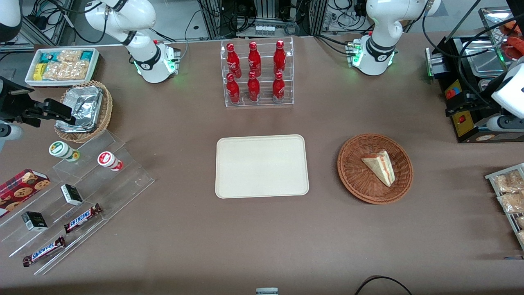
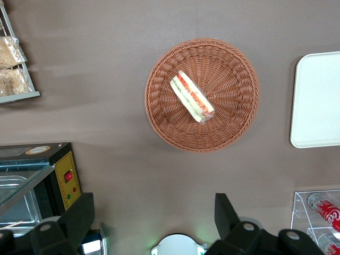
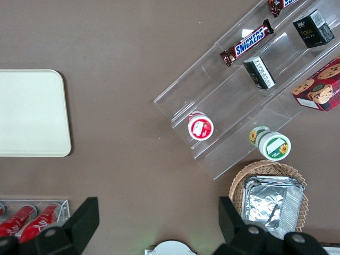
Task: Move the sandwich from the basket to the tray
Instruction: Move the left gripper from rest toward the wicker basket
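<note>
Well, the left arm's gripper (image 2: 154,215) hangs high above the table (image 1: 172,123) with its two dark fingers (image 2: 79,218) spread wide, nothing between them and nothing touching them. In the wrist view bare brown tabletop shows through the gap, along with the pale base of the working arm.

The sandwich (image 1: 380,167) lies in the basket (image 1: 356,172), a wedge resting a little off the basket's middle, its pale bread showing toward the front camera. From the wrist view its cut edge faces up, showing a strip of red, white and green filling (image 2: 192,97). It sits well below the fingers and off to one side of the gap between them, not under it; the whole basket is apart from them.

The basket's rim stands clear all the way round, with bare table on every side of it. The tray (image 1: 262,166) lies flat near the middle of the table, beside the basket toward the parked arm's end, with a strip of bare table between the two rims. Nothing is on the tray.

Farther from the front camera than the tray stands a clear rack of red bottles (image 1: 256,73). At the working arm's end a black machine (image 1: 466,102) sits farther from the camera than the basket, and a wire rack of snack bags (image 1: 509,196) lies nearer, both well apart from the basket.
</note>
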Controlling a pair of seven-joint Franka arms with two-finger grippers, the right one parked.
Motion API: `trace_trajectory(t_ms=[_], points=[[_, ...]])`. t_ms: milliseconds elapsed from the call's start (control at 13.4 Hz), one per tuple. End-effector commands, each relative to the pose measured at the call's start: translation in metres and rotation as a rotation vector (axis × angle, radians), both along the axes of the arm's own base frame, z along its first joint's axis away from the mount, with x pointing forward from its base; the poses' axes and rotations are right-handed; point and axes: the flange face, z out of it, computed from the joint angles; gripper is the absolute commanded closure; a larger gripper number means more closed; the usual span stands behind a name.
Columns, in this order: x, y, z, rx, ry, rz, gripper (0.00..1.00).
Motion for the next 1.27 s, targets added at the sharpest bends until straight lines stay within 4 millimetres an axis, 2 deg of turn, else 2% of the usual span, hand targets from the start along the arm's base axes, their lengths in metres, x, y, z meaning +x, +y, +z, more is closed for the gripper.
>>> trace_trajectory(t_ms=[0,75,373,821,970,1194], points=[[-0.002,-0.002,0.000,-0.014,0.014,-0.012,0.00],[0.000,-0.005,-0.006,-0.014,0.022,-0.016,0.00],[0.009,-0.017,-0.068,-0.013,0.093,-0.039,0.00],[0.004,-0.019,-0.156,-0.010,0.043,-0.030,0.00],[0.001,-0.019,-0.185,-0.004,0.029,0.017,0.00],[-0.007,-0.029,-0.228,0.006,-0.010,0.102,0.00]])
